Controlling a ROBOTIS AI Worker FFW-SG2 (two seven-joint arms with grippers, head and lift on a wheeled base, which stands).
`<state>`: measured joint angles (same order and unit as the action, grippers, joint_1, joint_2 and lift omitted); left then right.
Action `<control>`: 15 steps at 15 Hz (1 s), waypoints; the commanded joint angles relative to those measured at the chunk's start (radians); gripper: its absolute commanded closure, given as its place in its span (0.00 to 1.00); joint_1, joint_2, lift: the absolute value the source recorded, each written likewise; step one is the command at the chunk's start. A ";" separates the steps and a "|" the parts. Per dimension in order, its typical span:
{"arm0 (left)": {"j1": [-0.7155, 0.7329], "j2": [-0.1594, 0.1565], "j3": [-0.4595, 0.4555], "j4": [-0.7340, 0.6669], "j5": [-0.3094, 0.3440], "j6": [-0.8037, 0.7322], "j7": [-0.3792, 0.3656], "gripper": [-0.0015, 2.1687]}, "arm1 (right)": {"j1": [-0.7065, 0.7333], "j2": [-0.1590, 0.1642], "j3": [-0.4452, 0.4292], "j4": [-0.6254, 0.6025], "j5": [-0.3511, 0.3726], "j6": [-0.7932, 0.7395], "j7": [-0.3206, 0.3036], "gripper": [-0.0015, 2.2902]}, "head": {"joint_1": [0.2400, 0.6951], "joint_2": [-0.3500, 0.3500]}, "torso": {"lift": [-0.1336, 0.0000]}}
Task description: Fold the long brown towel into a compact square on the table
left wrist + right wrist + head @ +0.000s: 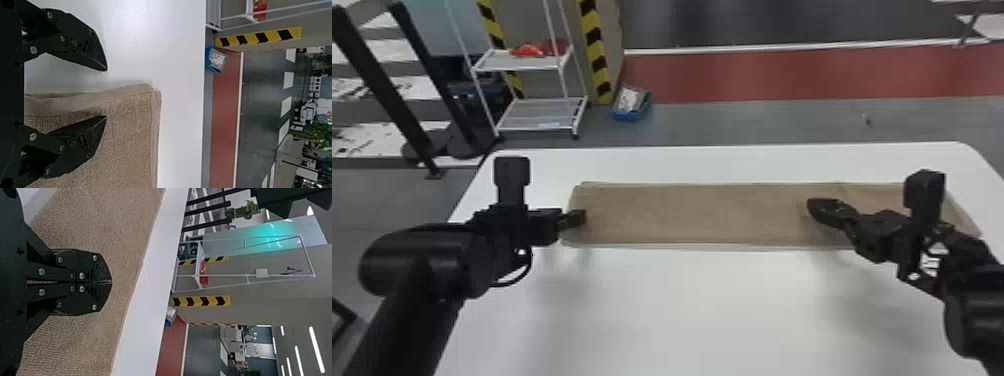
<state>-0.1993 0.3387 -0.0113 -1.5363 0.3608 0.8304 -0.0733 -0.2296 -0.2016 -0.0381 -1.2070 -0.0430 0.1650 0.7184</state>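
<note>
The long brown towel (692, 215) lies flat across the table as a wide strip, its length running left to right. My left gripper (579, 218) is at the towel's left end. In the left wrist view the left gripper (106, 94) is open, one finger over the white table and the other over the towel (129, 133), near a corner. Over the right part of the strip is my right gripper (814, 207). Its two fingers are pressed together in the right wrist view, where the right gripper (110, 282) has the towel's flat surface (113, 223) behind it.
The white table (682, 310) extends in front of the towel and, as a narrower band, behind it. Beyond the far edge, on the floor, stand a white shelf rack (532, 117) and a blue bin (631, 104).
</note>
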 commanded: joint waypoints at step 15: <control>-0.127 -0.069 0.036 -0.220 0.302 0.365 0.030 0.74 | -0.013 0.001 -0.011 0.046 -0.043 -0.055 0.001 0.90 | 1.00 0.53 | 0.04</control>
<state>-0.2912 0.2945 0.0321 -1.7453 0.6371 1.1395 -0.0539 -0.2484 -0.1988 -0.0403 -1.1606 -0.0659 0.1298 0.7194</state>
